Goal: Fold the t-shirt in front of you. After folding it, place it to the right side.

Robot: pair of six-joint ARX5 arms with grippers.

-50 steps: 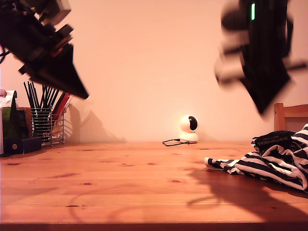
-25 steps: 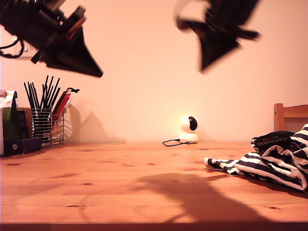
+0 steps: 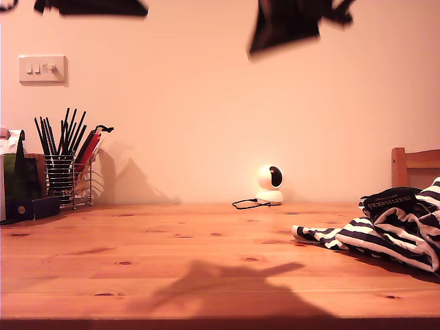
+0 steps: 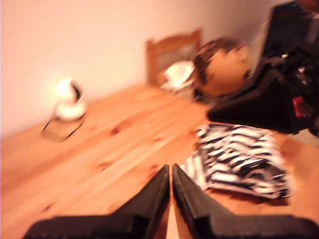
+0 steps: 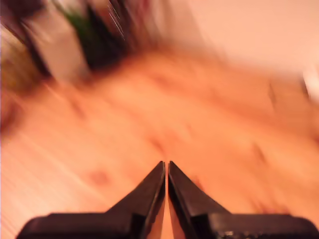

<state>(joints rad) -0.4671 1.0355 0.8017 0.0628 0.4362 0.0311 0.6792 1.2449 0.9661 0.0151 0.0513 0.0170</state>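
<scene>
Both arms have climbed since half a second ago and now show only as dark shapes cut off by the top edge of the exterior view, one at that view's upper left, one near its upper middle. You can see my first tool (image 4: pixel 171 174) with its tips pressed together and nothing between them; my second tool (image 5: pixel 166 172) is likewise closed on nothing, though its view is badly smeared. Your t-shirt (image 3: pixel 395 230) lies bunched on the counter (image 3: pixel 172 268) at the exterior view's right edge, partly running out of frame. A wire holder of pens (image 3: pixel 65 175) stands at that view's left, a small white camera (image 3: pixel 269 184) against the wall, and wide bare counter lies between them.
</scene>
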